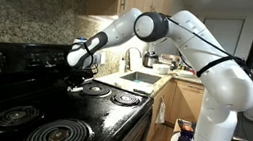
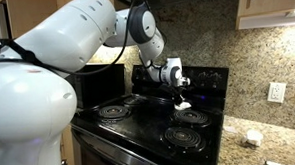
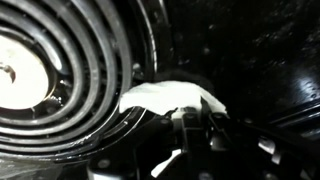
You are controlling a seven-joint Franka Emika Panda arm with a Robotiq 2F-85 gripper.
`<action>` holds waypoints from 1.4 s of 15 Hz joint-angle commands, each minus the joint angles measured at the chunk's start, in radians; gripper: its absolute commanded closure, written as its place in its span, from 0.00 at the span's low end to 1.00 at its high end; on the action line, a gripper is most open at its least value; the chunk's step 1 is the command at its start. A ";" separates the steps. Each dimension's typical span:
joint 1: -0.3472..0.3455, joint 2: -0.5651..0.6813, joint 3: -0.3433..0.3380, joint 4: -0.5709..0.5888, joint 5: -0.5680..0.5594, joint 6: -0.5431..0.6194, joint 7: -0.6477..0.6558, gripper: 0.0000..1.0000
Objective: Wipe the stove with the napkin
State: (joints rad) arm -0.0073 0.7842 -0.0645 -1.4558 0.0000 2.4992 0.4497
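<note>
Because the napkin (image 2: 192, 118) beside the burner (image 3: 85, 100) must rub the stove (image 2: 141, 123), I hold the gripper (image 2: 180, 99) low over it, with the napkin clamped.

Here's the napkin (image 3: 168, 97), white and crumpled, pressed flat on the stove (image 3: 255, 50) just beside a big coil burner (image 3: 60, 85), one corner touching its outer ring. The claw (image 3: 197, 118) pinches its near edge. In an exterior view the napkin (image 2: 192, 117) is a small white wad on the glossy black stove (image 2: 149, 123) top, sitting between the burners, toward the back.
</note>
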 commanded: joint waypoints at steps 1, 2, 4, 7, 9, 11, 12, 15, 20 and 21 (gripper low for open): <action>0.013 -0.063 0.052 -0.164 0.067 -0.024 -0.082 0.92; 0.017 -0.080 0.060 -0.192 0.070 -0.021 -0.092 0.92; 0.019 -0.128 0.086 -0.267 0.083 -0.018 -0.131 0.92; 0.019 -0.220 0.120 -0.403 0.098 -0.018 -0.193 0.93; 0.023 -0.280 0.133 -0.489 0.104 -0.023 -0.216 0.93; 0.050 -0.342 0.120 -0.578 0.083 -0.012 -0.192 0.93; 0.064 -0.374 0.114 -0.623 0.076 -0.015 -0.172 0.93; 0.112 -0.444 0.092 -0.710 0.048 -0.019 -0.105 0.93; 0.180 -0.535 0.070 -0.767 -0.016 -0.112 0.025 0.68; 0.183 -0.553 0.072 -0.765 -0.024 -0.156 0.033 0.68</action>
State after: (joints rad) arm 0.1507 0.3045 0.0167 -2.1711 0.0068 2.4362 0.4213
